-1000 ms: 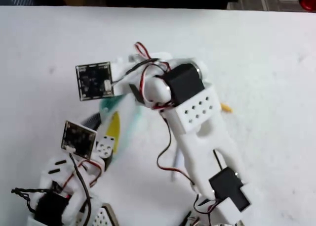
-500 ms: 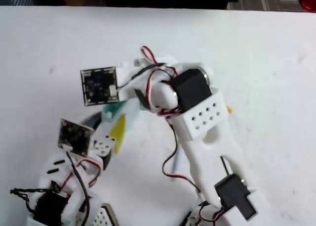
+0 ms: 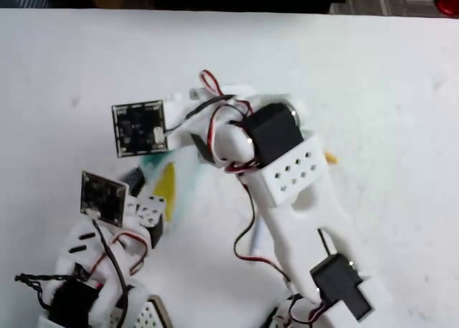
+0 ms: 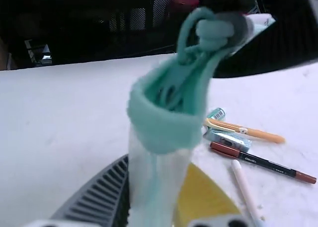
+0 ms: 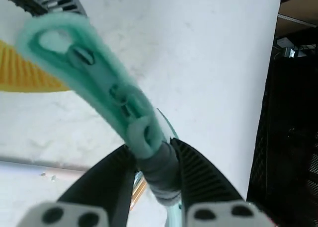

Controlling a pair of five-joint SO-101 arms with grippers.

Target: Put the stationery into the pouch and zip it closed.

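Note:
A translucent pouch (image 4: 158,157) with a teal rim (image 4: 161,125) hangs upright between the two arms. My left gripper (image 4: 154,189) is shut on its body, the grey ribbed finger (image 4: 102,194) on one side and the yellow finger (image 4: 203,197) on the other. My right gripper (image 5: 151,155) is shut on the teal zipper pull strap (image 5: 94,83) above the rim. In the high view the pouch (image 3: 154,161) sits between the left gripper (image 3: 152,170) and the right gripper (image 3: 188,150). An orange pen (image 4: 248,132), a brown marker (image 4: 263,162), a white pen (image 4: 243,182) and a small teal item (image 4: 221,136) lie on the table beyond.
The white table (image 3: 373,77) stretches wide to the back and right. The right arm's body (image 3: 301,199) lies over the stationery, with an orange pen tip (image 3: 328,156) and a white pen (image 3: 258,235) peeking out. A dark room edge runs along the far side.
The left wrist has drifted a little to the left. The right wrist shifted right and then partly back. Both grippers keep their hold on the pouch.

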